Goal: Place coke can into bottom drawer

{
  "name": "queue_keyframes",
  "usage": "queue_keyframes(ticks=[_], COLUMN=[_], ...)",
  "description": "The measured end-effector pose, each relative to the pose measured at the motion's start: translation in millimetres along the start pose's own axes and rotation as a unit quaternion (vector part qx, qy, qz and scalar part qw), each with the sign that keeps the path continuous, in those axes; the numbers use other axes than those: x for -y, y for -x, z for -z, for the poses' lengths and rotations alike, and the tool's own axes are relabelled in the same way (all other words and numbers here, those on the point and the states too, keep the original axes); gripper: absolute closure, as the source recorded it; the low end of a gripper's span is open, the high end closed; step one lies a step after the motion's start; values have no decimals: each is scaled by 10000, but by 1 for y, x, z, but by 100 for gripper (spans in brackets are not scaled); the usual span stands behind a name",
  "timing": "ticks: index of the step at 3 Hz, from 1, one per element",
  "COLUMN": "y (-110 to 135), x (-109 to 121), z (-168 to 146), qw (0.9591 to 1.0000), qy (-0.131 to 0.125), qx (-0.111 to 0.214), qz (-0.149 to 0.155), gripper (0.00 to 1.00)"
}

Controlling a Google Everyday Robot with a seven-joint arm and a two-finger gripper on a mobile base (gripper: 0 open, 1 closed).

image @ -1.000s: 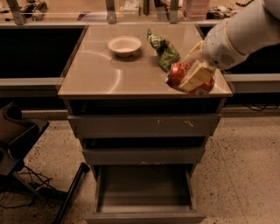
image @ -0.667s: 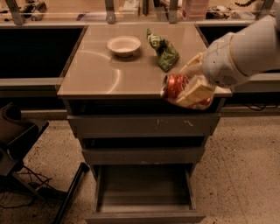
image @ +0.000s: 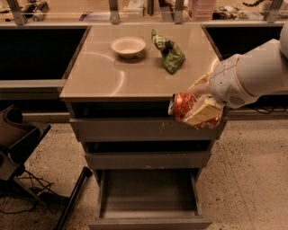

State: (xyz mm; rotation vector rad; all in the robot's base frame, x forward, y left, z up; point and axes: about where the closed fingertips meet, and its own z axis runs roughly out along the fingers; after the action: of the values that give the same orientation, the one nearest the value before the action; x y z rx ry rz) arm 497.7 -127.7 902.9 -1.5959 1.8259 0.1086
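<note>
Bottom drawer [image: 148, 194]: lowest of three, pulled open toward the camera, inside bare. The two shallower drawers [image: 144, 130] above it are out only slightly.

Gripper [image: 198, 113]: in the air in front of the cabinet's right front corner, still higher than the cabinet top and above the right side of the open drawer. Tan fingers [image: 203, 116] are clamped on the coke can [image: 182, 107]. The can lies nearly horizontal, silver end facing left, touching no surface. The white arm [image: 256, 72] enters from the right edge and slopes down-left to the wrist.

Cabinet top [image: 99, 76]: smooth tan surface. A pale bowl [image: 128, 46] sits upright toward the back, left of centre. A green snack bag [image: 168, 55] lies crumpled just to its right, well apart from the can.

Room: speckled floor [image: 256, 179]. A dark chair [image: 13, 139] and cables at lower left. Dark recesses flank the cabinet. A ledge with metal posts [image: 114, 11] runs along the back.

Versus 1.0 s ago: the can was over the top's right front corner. It is now lower, off the top and in front of the drawers. Bowl, bag and drawers unchanged.
</note>
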Motion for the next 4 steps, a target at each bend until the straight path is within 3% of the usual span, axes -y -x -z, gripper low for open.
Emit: queue_keyframes(ticks=[1, 2, 3, 4], y=[-10, -50, -103, -150], x=[-14, -65, -122, -161], z=[-34, -132, -225, -292], qw=[9999, 9979, 9931, 9882], qy=[102, 517, 858, 894], qx=[44, 239, 272, 210], qz=[-7, -295, -747, -1223], gripper=[100, 100, 100, 100])
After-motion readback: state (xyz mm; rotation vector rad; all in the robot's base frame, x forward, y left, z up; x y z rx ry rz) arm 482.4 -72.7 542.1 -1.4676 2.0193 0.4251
